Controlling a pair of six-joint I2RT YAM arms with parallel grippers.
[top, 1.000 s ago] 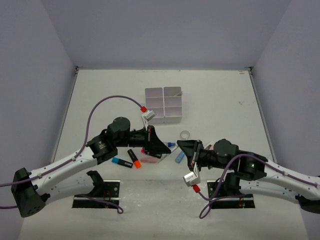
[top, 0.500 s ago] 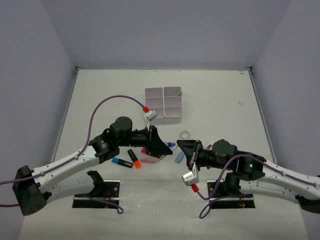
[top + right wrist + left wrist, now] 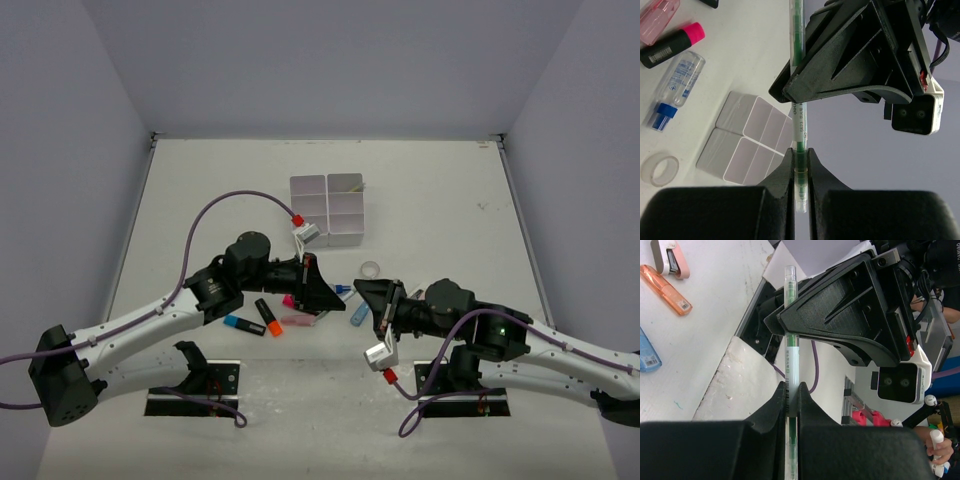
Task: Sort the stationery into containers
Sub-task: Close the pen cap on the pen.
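- From above, we see the left gripper [image 3: 320, 297] and the right gripper [image 3: 362, 289] meeting tip to tip above the table, on the near side of the white tray [image 3: 327, 212]; here we cannot tell what they hold. The tape ring [image 3: 370, 269] lies just beyond the right gripper
- At the left wrist, we see the left fingers pressed together on a thin green pen [image 3: 790, 305], which is lifted clear of the table. Farther along the barrel, the right gripper's jaws are closed on it too
- At the right wrist, we see the right fingers pinched tight on the pen's clear end, and the left gripper clamps it farther up. Below, a pink-ended highlighter [image 3: 672, 45] and a blue-capped glue pen [image 3: 677, 85] lie beside the tray
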